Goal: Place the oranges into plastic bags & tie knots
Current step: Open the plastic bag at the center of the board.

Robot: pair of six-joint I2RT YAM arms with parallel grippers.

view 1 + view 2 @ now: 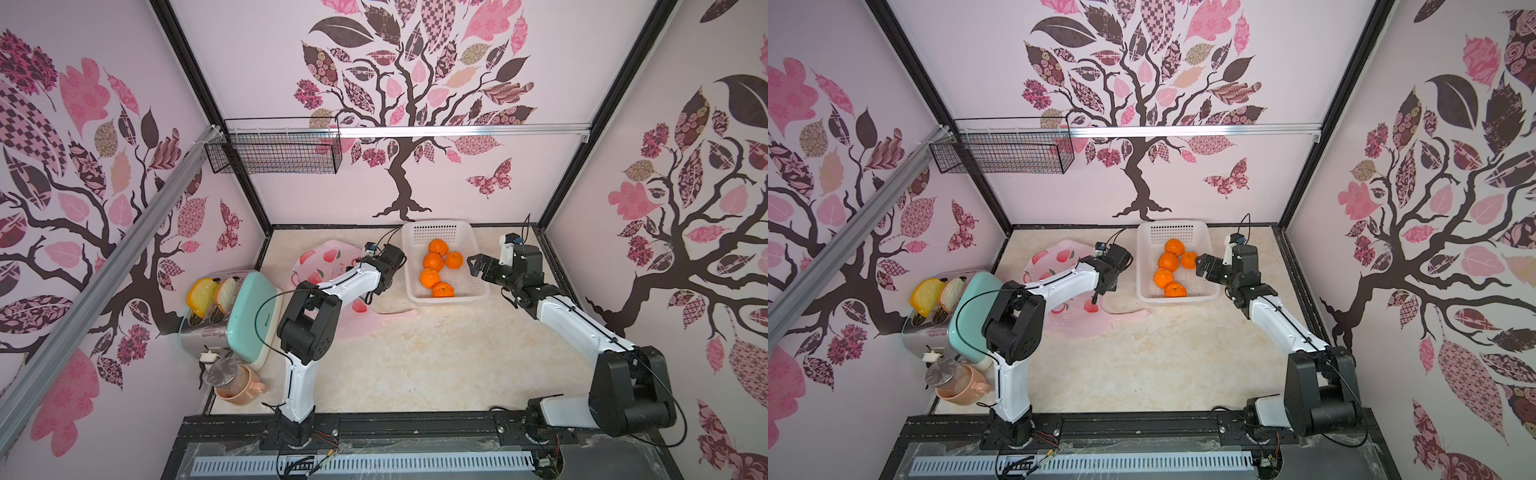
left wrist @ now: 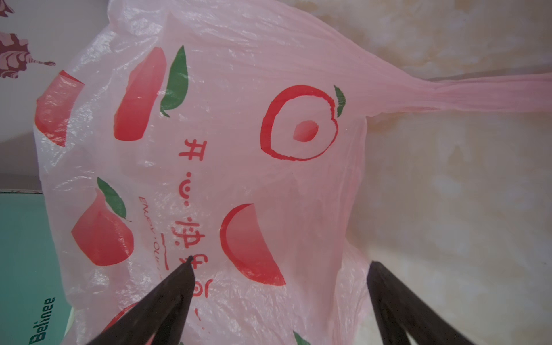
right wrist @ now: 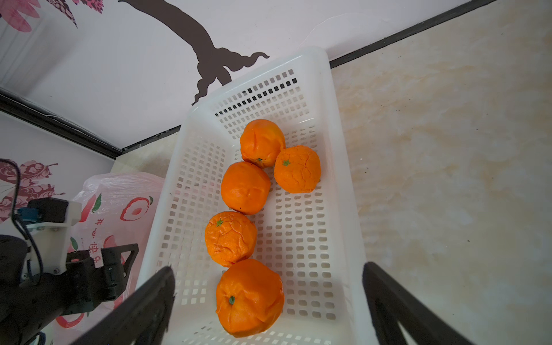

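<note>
- In both top views, the pink plastic bag (image 1: 320, 257) is lying on the counter (image 1: 415, 353), just beside the white basket (image 1: 415, 286).
- The five oranges (image 1: 433, 261) are sitting close together inside this basket.
- The left gripper (image 1: 375, 291) is pointing down over the bag's edge nearest the basket. The right gripper (image 1: 474, 266) is hovering at the opposite side of the basket, with its jaws spread.
- In the left wrist view, the two dark fingers (image 2: 173, 298) are standing wide apart and are clamping nothing. The bag, printed with red fruits and red characters, is spreading under them. One fingertip is over the print and the other is at the bag's edge. One handle strip (image 2: 478, 92) is running out over the counter, gathered thin.
- In the right wrist view, the right gripper's fingers (image 3: 149, 301) are also standing wide apart and are holding nothing. The nearest orange is lying below, between them, and the others are touching in a loose row behind it. The bag is showing past the basket wall, with the left gripper above it.
</note>
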